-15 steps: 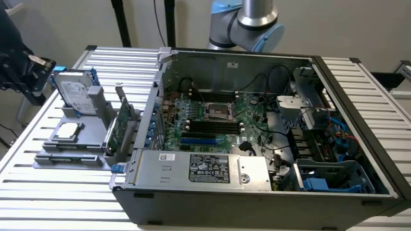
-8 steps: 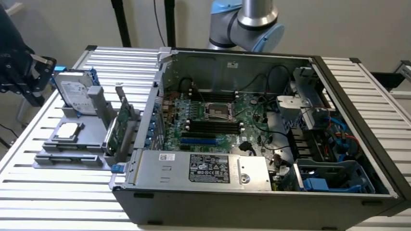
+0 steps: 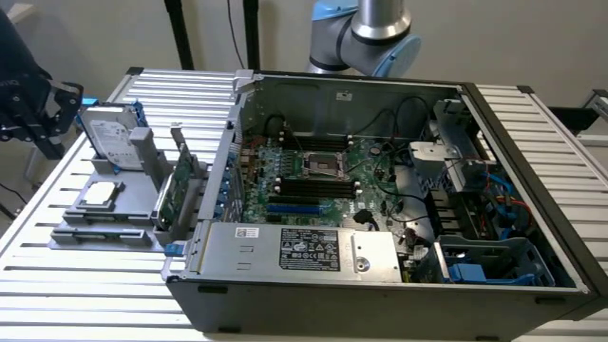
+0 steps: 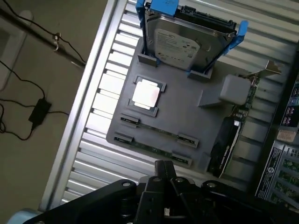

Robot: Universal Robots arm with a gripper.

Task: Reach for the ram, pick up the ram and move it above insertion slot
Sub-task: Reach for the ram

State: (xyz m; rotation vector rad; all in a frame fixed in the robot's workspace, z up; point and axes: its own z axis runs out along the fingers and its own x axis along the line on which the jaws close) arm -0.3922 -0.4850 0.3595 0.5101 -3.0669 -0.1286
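The gripper (image 4: 163,171) has its fingers pressed together with nothing between them, and it hangs off the table (image 3: 85,285) side of the grey holder (image 4: 187,116), at the exterior view's left. The ram (image 4: 158,130) rests on edge in a slot of that holder, between two end clips, apart from the gripper. A second thin stick (image 4: 152,148) lies parallel to it, nearer the holder's edge. Just beyond the ram sits a square processor (image 4: 145,93) in its recess, and past that a hard drive (image 4: 180,39) with blue rails stands upright. A green card (image 4: 229,140) stands along the holder's side facing the open computer case (image 3: 380,285), whose motherboard (image 3: 314,178) lies exposed.
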